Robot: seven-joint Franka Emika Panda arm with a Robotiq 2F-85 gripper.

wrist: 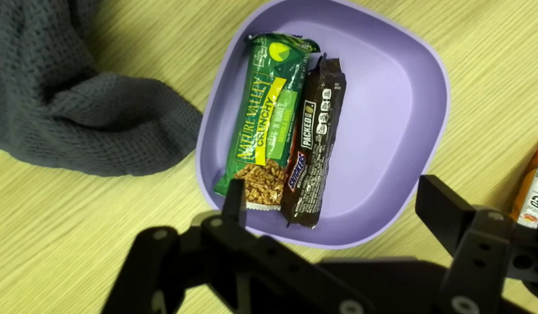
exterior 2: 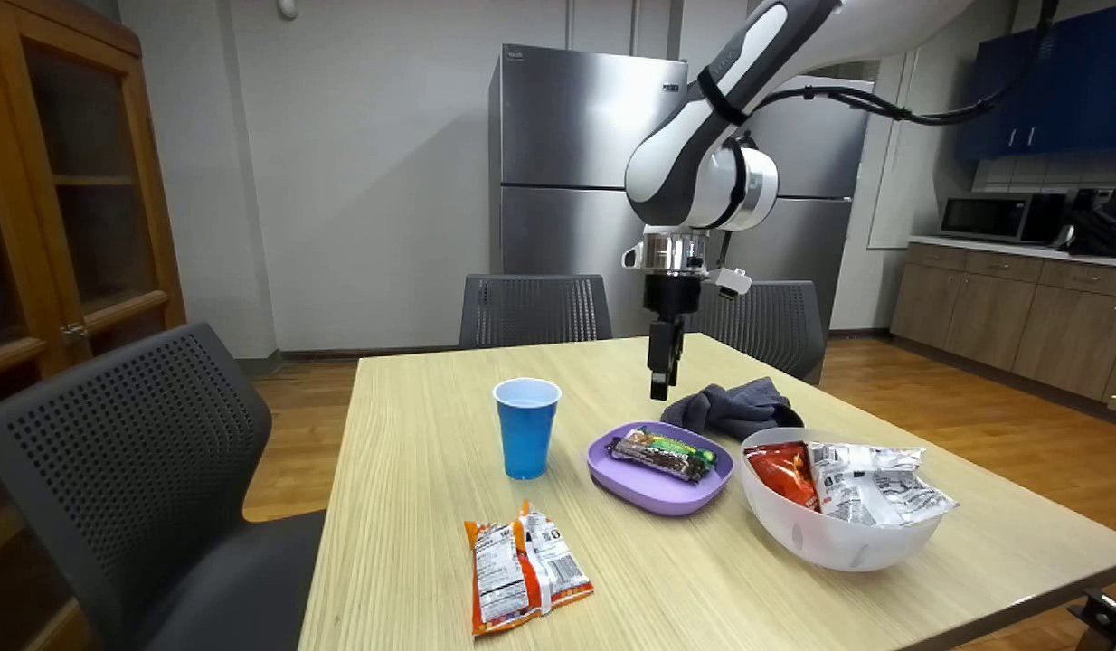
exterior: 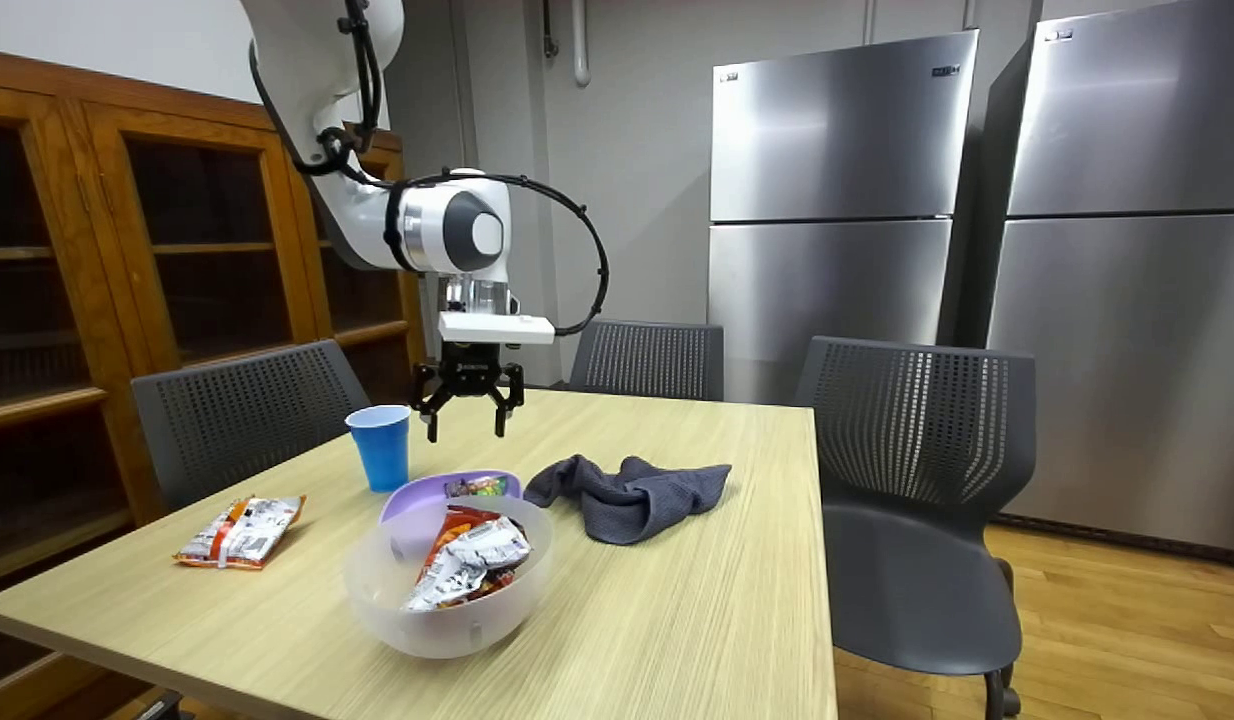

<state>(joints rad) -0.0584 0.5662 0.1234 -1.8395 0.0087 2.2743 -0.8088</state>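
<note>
My gripper (exterior: 466, 432) is open and empty, pointing down above the table; it also shows in an exterior view (exterior 2: 664, 384) and in the wrist view (wrist: 332, 187). In the wrist view its fingers overlap the near edge of a purple plate (wrist: 373, 131), with height between them. On the plate lie a green granola bar (wrist: 269, 109) and a brown Snickers bar (wrist: 314, 148), side by side. A dark grey cloth (wrist: 134, 131) lies crumpled beside the plate. A blue cup (exterior 2: 526, 434) stands upright on the plate's other side.
A translucent white bowl (exterior 2: 838, 542) holds several snack bags (exterior 2: 874, 484). An orange and white snack bag (exterior 2: 526, 570) lies on the table (exterior: 717, 610). Grey chairs (exterior: 917, 520) stand around the table; fridges (exterior: 837, 200) and a wooden cabinet (exterior: 197, 230) stand behind.
</note>
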